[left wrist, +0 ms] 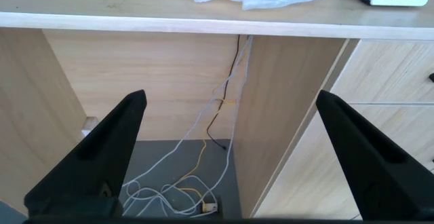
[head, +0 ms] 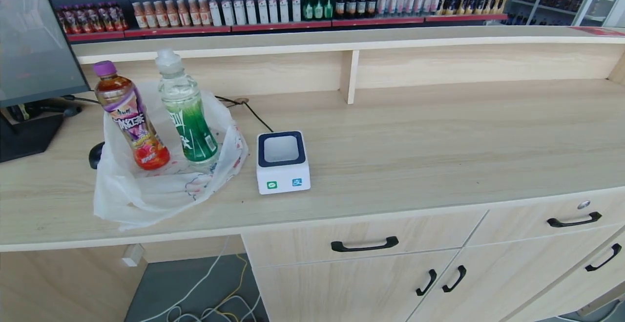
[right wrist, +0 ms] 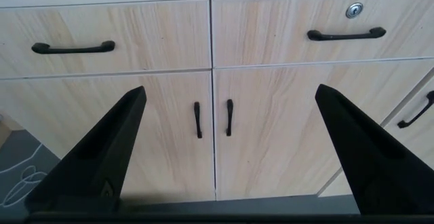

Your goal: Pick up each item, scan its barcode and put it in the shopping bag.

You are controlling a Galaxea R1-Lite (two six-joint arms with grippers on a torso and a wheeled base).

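The red bottle [head: 132, 117] and green bottle [head: 188, 112] stand in the shopping bag [head: 146, 200]; I judge nothing is left. My left fingers [left wrist: 102, 156] and right fingers [right wrist: 102, 156] hang apart, empty.

You face a pale wooden counter [head: 415, 136] with a raised ledge [head: 342, 38] along its far side and drawers [head: 302, 244] with black handles below. Beyond it stand red-edged shelves [head: 293, 25] of bottled drinks. Grey floor [head: 156, 275] lies under the counter's near left.

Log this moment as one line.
purple-capped red tea bottle, green-labelled clear bottle upright in white plastic bag; left gripper open; right gripper open
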